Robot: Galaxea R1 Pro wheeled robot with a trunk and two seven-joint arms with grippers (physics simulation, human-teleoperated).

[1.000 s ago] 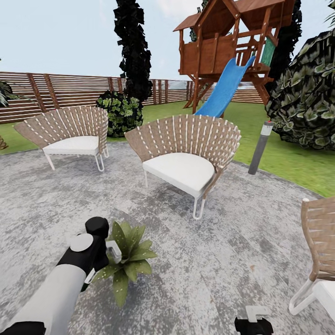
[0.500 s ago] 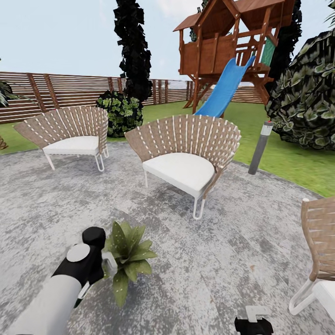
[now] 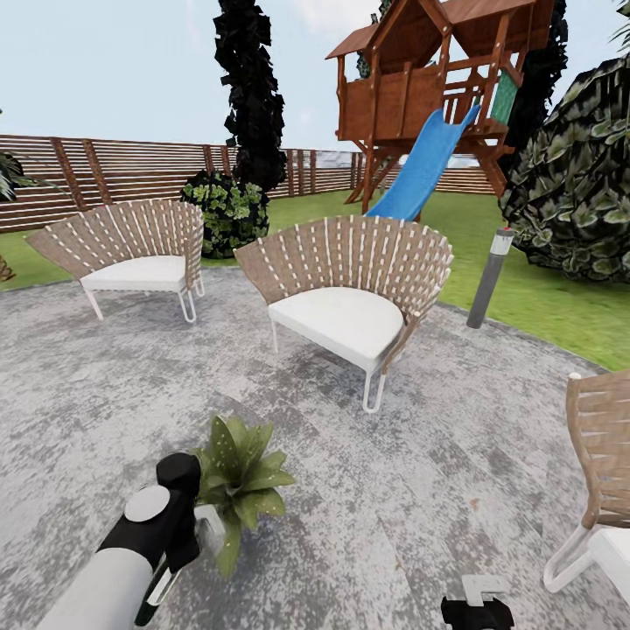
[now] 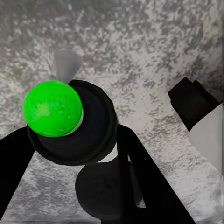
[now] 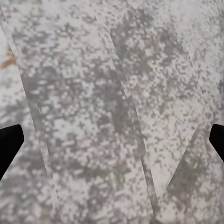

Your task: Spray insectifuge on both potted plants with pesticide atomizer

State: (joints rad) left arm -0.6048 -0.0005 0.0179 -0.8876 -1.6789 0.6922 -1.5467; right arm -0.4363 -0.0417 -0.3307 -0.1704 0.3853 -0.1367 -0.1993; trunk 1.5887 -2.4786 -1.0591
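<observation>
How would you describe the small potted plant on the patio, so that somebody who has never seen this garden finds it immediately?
Start from the grey stone patio and the wicker chair at its centre. On the bare paving in front of that chair, nearer the camera, sits the potted plant, right beside the robot's left arm. It is the only greenery on the stone: a low rosette of broad, pointed leaves.

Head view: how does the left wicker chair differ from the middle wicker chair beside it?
The middle chair stands nearer the camera and shows larger; the left chair stands farther back. The middle chair is closer to the potted plant. Behind the left chair is the fence; behind the middle chair, the blue slide. Both are upright, with brown woven backs, white cushions and white legs.
</observation>
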